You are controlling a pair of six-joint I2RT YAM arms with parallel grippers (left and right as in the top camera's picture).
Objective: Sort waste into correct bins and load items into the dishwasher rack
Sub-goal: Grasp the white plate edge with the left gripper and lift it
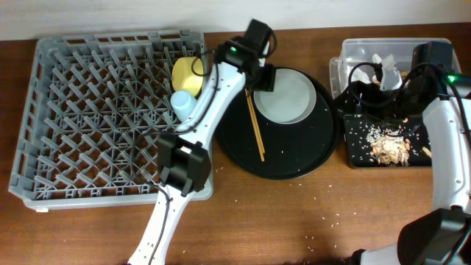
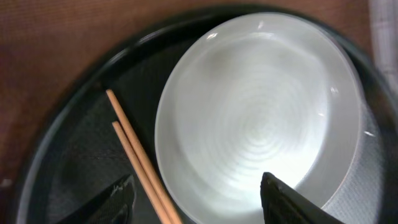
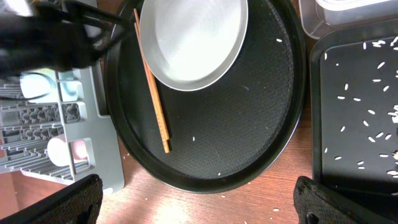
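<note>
The left pincer (image 2: 202, 205) hangs partly open and empty, straddling the pair of wooden chopsticks (image 2: 138, 163) and the rim of the pale grey round plate (image 2: 261, 118), both on the large round black tray (image 2: 62, 162). Loading seems in hand. Next it must drop and close on one; which, I cannot tell. The right pincer (image 3: 199, 211) is spread too, empty. Beyond, the large grey plastic dishwasher rack (image 1: 81, 132) holds a yellow bowl (image 1: 185, 73) and light blue cup (image 1: 182, 101); the left arm (image 1: 213, 96) hides part of it.

The left arm (image 1: 213, 96) covers part of the plate's (image 1: 294, 99) rim; the right arm (image 1: 449, 125) hides much of the clear tub (image 1: 360, 48) at the far right corner.
</note>
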